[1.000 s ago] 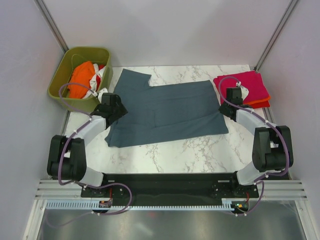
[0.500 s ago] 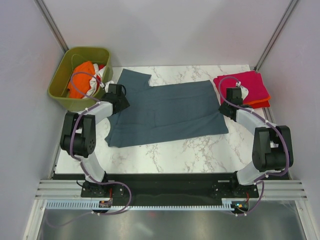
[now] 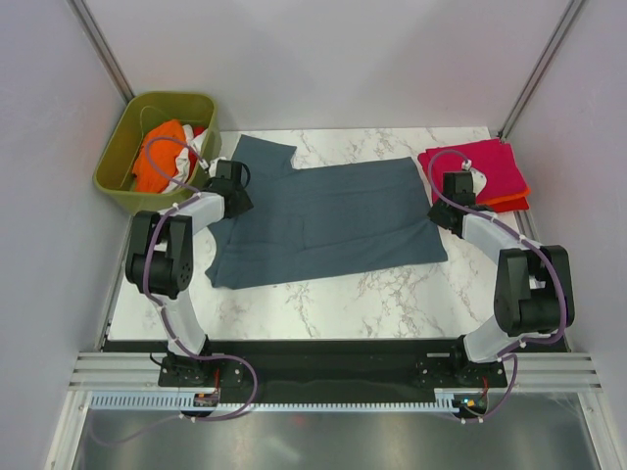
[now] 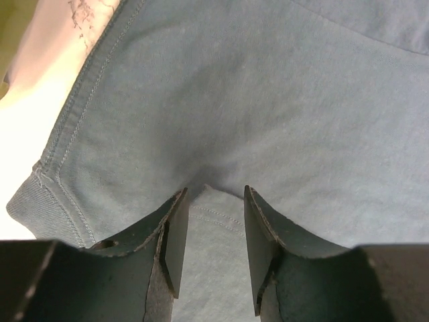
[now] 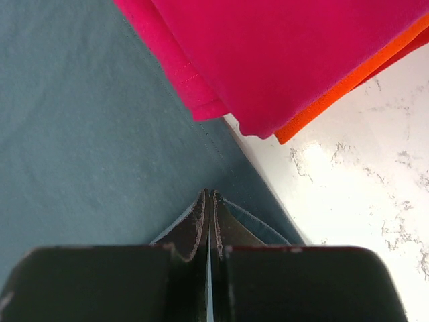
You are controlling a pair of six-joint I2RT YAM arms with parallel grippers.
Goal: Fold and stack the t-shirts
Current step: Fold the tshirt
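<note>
A slate blue-grey t-shirt point(image 3: 333, 220) lies spread flat across the marble table point(image 3: 392, 294). My left gripper point(image 3: 235, 199) is pressed down on its left side near the sleeve. In the left wrist view its jaws point(image 4: 214, 194) stand apart, open, with a raised fold and a stitched hem point(image 4: 214, 215) between them. My right gripper point(image 3: 443, 213) is at the shirt's right edge. In the right wrist view it point(image 5: 208, 194) is shut on the hem, which tents up to the tips. A folded magenta-pink t-shirt point(image 3: 480, 164) lies on an orange-red one point(image 3: 507, 203) at the back right.
An olive-green bin point(image 3: 113, 168) stands at the back left with an orange shirt point(image 3: 160, 157) and a white and red one point(image 3: 201, 142) inside. The magenta stack point(image 5: 281, 54) lies just beyond my right fingertips. White walls close off the sides.
My left arm has shifted slightly and come down lower near the sleeve, and its jaws have narrowed. The right arm has not moved.
</note>
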